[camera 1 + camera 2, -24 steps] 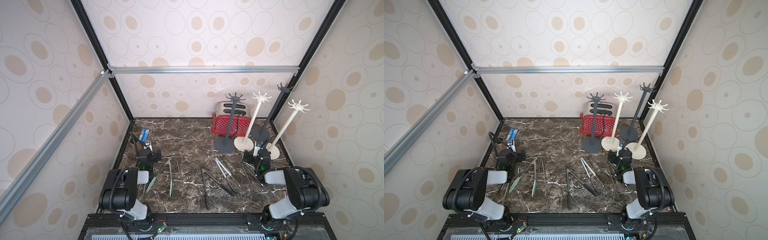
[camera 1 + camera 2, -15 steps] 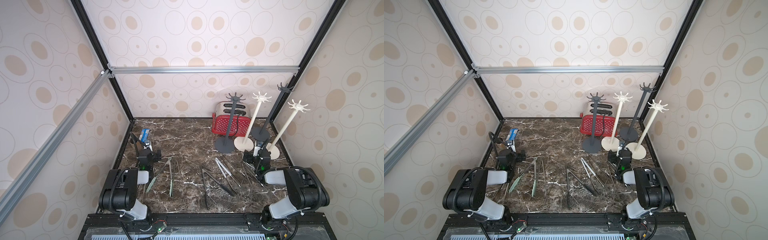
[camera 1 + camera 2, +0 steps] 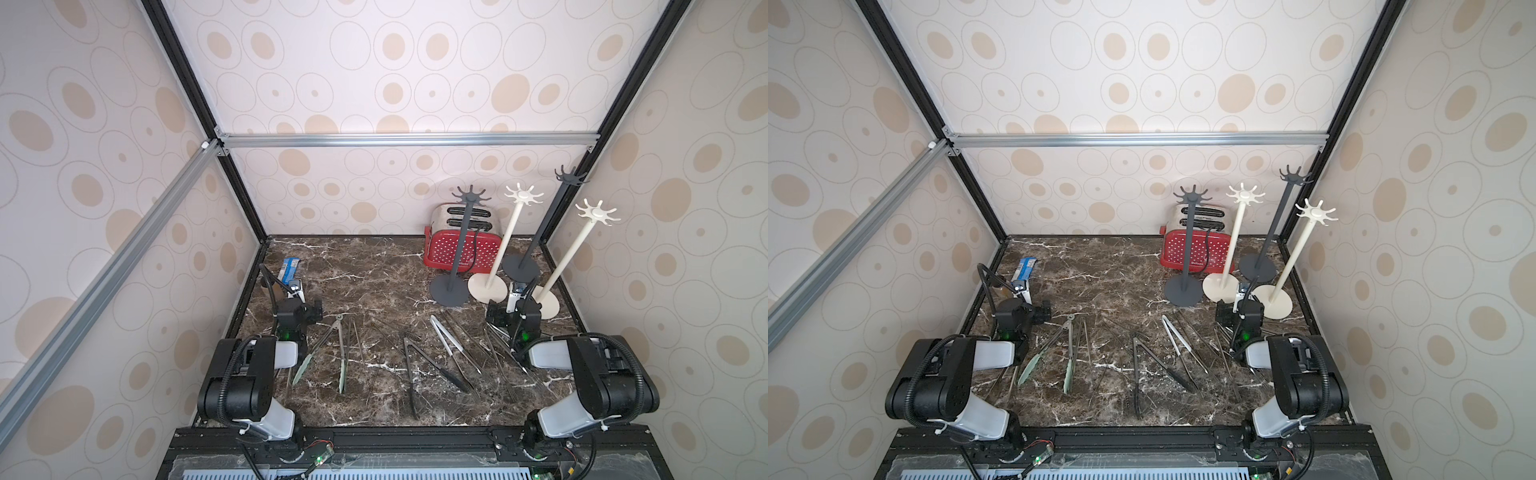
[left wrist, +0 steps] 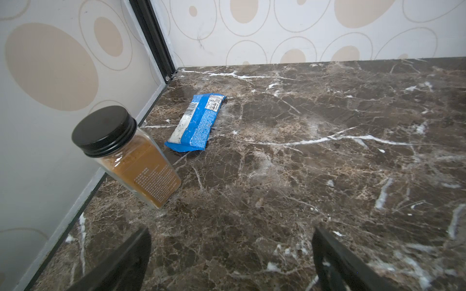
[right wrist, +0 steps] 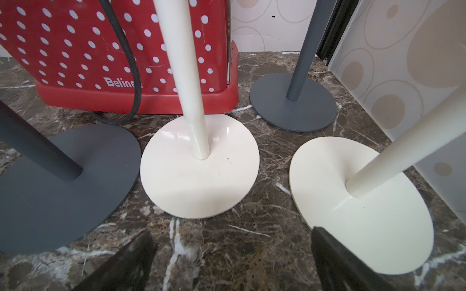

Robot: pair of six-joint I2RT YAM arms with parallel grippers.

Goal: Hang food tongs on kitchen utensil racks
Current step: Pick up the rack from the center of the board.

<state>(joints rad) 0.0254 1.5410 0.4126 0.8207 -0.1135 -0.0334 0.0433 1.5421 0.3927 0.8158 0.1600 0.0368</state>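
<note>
Movement is nil across the last second: both arms sit parked as before. My left hand and right hand gape wide, holding nothing. Slim V-shaped steel food tongs all lie flat on the dark marble counter. Four tall grey and cream star-crowned utensil racks stand bare, far right. I judge hanging hasn't begun.

Food tongs lie scattered across the near half of the table. Utensil racks cluster far right, before the toaster. Far left, a spice jar sits nearer me than the snack wrapper.
</note>
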